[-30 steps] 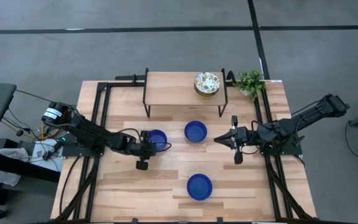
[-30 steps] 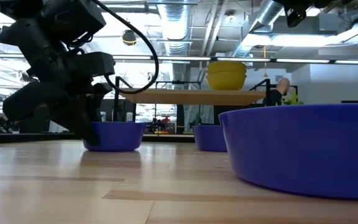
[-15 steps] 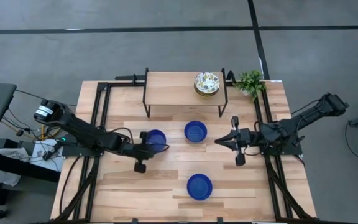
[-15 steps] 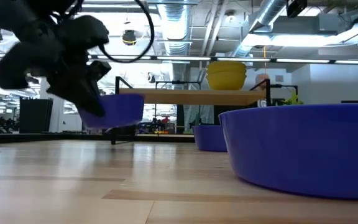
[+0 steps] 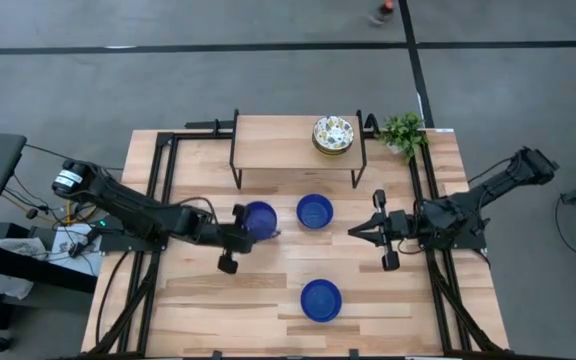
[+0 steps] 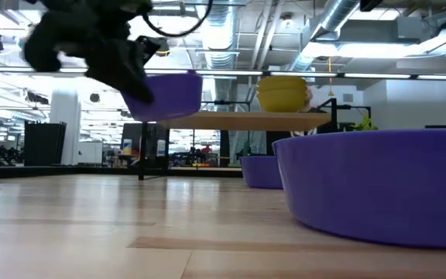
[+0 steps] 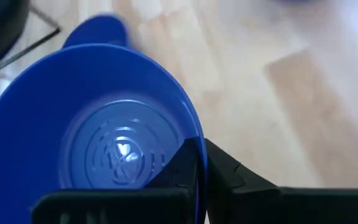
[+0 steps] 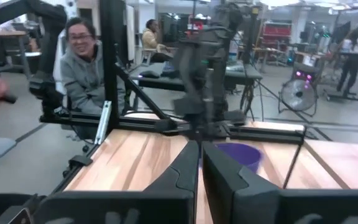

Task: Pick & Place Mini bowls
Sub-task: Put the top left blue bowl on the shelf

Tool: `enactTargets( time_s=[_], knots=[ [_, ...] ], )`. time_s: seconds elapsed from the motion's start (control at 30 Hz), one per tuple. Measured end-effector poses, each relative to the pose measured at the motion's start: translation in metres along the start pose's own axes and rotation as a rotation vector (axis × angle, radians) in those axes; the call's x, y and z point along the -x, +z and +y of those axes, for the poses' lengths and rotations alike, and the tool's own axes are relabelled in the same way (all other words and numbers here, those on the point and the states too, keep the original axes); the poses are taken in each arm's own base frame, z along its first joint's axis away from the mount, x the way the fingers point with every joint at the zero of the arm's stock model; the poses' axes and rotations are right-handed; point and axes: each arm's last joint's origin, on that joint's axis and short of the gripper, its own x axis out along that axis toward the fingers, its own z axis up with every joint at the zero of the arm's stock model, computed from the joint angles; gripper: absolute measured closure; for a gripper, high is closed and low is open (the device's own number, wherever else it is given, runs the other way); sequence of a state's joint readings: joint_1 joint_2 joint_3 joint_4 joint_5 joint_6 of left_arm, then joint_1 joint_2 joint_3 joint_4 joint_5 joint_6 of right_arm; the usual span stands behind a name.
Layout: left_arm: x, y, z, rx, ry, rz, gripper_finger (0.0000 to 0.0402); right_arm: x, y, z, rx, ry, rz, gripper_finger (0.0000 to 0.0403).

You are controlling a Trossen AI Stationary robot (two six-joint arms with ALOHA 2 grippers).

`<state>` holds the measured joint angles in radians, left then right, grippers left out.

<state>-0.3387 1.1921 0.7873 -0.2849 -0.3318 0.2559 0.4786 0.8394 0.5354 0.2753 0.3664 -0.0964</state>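
My left gripper [image 5: 245,231] is shut on one cobalt blue mini bowl [image 5: 259,219], which hangs in the air at shelf height in the low view [image 6: 170,94]. Two more blue bowls sit on their bases on the table, one mid-table [image 5: 315,211] and one near the front edge [image 5: 321,300]. The floral bowls stand stacked [image 5: 333,134] on a raised wooden shelf [image 5: 278,140]. My right gripper [image 5: 352,231] waits shut over the table, right of the middle bowl, touching nothing. My left gripper holds the blue bowl by its rim [image 7: 196,144], with one finger [image 7: 178,169] inside the bowl and the other [image 7: 232,177] outside its wall. The fingers come from the table's left and near side. The bowl is lifted clear of the table, mouth up.
A small green plant [image 5: 403,132] stands at the table's far right corner beside the shelf. Black frame rails [image 5: 164,180] run along the left and right sides. Bare wood lies between the bowls. A seated person [image 8: 82,62] shows beyond the table in the right wrist view.
My left gripper has risen with the blue bowl, taking it from the table top up to shelf height and a little toward the table's right. The other bowls have stayed where they were.
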Motion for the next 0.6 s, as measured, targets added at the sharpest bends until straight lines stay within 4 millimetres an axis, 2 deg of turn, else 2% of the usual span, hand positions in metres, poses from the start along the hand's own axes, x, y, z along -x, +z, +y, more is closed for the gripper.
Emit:
enactTargets(
  time_s=[0.13,0.43,0.6],
  knots=[
    [0.001,0.004,0.025,0.007,0.051,0.006,0.0394,0.002,0.001,0.005,0.025,0.029,-0.004,0.0392],
    [0.008,0.017,0.066,-0.048,0.126,-0.022,0.0393,0.004,0.001,0.01,0.045,0.056,-0.009,0.0392],
    [0.013,0.016,0.098,-0.007,0.222,-0.002,0.0393,0.003,0.003,0.01,0.062,0.05,-0.026,0.0392]
  ],
)
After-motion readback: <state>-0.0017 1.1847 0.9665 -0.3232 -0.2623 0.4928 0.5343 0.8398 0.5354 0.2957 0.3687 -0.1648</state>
